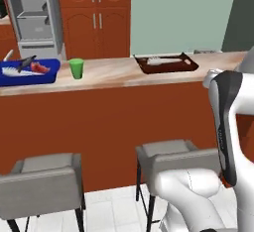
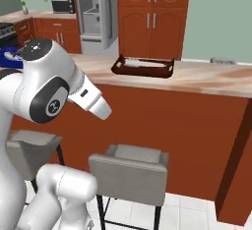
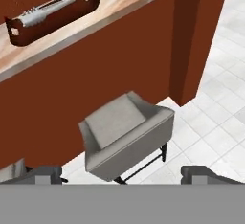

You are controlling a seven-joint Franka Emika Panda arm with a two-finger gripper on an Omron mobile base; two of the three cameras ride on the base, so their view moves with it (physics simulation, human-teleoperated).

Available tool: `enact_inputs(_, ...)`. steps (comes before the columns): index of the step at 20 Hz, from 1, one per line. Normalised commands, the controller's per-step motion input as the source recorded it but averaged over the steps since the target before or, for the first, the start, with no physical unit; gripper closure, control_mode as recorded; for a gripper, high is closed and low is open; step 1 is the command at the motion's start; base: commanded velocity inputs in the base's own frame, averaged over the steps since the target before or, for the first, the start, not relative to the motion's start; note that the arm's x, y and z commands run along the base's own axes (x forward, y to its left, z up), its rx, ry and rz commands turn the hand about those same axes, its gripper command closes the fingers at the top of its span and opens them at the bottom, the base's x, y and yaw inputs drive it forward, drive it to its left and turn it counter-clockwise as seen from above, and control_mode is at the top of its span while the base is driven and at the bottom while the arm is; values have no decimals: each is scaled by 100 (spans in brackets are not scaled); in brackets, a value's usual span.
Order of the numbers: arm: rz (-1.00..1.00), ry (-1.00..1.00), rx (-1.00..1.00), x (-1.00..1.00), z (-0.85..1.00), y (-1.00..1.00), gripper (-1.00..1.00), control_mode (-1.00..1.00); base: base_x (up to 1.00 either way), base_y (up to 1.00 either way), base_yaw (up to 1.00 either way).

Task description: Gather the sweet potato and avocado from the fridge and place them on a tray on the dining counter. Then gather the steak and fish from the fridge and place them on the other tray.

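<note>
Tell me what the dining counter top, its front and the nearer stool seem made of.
Dining counter top: looks like polished marble or stone laminate, beige with pale veining. Its front: red-brown wood, smooth and matte, no grain visible, so possibly painted panel. Stool: grey seat and back, probably upholstery or moulded plastic, evenly flat in tone; thin dark legs look like metal. Everything is rendered, so finishes stay uncertain.

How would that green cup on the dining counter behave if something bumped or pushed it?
The green cup stands upright, taller than wide and slightly narrower at its base, so a high push would probably tip it. It looks small and light, likely sliding easily on the smooth dining counter. On its side it would probably roll in a curve, perhaps toward the blue tray beside it.
</note>
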Motion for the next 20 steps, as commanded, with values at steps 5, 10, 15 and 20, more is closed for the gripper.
enact_inputs(5,0,0,0,0,0,0,-100,100,-9,-100,0)
enact_inputs(10,0,0,0,0,0,0,-100,100,-2,-100,0)
enact_inputs(15,0,0,0,0,0,0,-100,100,0,-100,0)
enact_inputs(20,0,0,0,0,0,0,-100,100,0,-100,0)
